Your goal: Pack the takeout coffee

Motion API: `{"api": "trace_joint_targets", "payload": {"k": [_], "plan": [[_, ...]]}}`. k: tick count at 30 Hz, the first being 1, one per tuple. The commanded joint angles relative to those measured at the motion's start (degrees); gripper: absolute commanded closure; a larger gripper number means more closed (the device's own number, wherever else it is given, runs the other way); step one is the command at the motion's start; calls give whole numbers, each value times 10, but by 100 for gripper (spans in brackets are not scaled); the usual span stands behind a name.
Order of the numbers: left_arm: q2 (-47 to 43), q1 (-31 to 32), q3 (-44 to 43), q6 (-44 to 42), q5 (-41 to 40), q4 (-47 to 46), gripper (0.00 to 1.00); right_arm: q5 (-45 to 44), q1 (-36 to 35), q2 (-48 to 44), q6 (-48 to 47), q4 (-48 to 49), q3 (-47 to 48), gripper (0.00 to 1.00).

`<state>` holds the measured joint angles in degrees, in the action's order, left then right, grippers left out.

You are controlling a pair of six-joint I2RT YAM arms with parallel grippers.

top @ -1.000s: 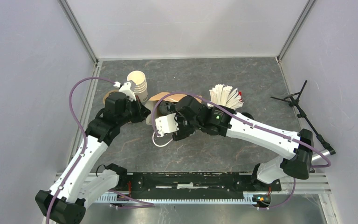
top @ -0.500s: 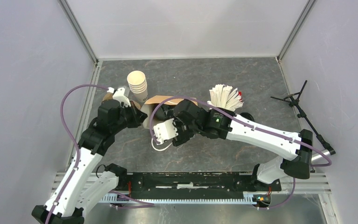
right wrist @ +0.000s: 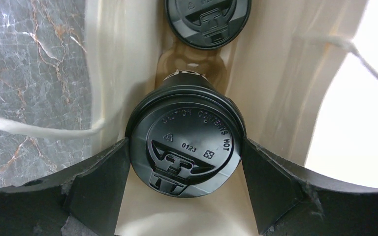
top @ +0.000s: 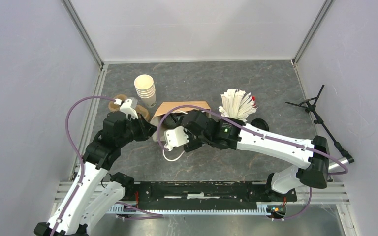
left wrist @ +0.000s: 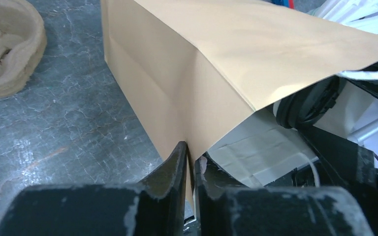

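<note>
While my left claw point(left wrist: 191, 156) pinches almost shut on the near edge of the open brown paper bag point(left wrist: 216, 59), my right claw point(right wrist: 185, 147) grips wide around a small black-lidded paper cup point(right wrist: 189, 132) inside the bag. The second lidded cup point(right wrist: 207, 19) sits farther in.

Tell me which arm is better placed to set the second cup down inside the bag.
Right. The right gripper grips the cup inside the bag, near the first cup; the left gripper is pinching the bag's edge.
</note>
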<state>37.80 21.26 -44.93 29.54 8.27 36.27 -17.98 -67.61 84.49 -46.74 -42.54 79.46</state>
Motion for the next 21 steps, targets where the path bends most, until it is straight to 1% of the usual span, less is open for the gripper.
{"api": "trace_joint_targets", "payload": {"k": [1,3,6,9,11,16,18,19,21], "plan": [[4,-1,-4,23,37,-16,78,-24,1,4,0,34,-18,14],[4,-1,-6,25,44,-18,70,-18,1,1,-9,54,-33,13],[8,-1,-9,19,41,-14,66,-11,1,3,-12,64,-40,14],[15,-1,-9,9,28,-9,58,-4,1,0,-11,71,-46,13],[22,-1,-10,0,22,-11,58,-2,1,-3,-15,76,-53,14],[27,-1,-10,-7,20,-23,61,-7,2,0,-22,86,-49,14],[27,-1,-10,-6,24,-26,69,-6,5,1,-24,94,-51,14],[26,-1,-9,-7,28,-28,76,-4,8,2,-24,99,-54,14],[24,-1,-6,-9,35,-32,86,-1,12,6,-27,106,-56,14]]}}
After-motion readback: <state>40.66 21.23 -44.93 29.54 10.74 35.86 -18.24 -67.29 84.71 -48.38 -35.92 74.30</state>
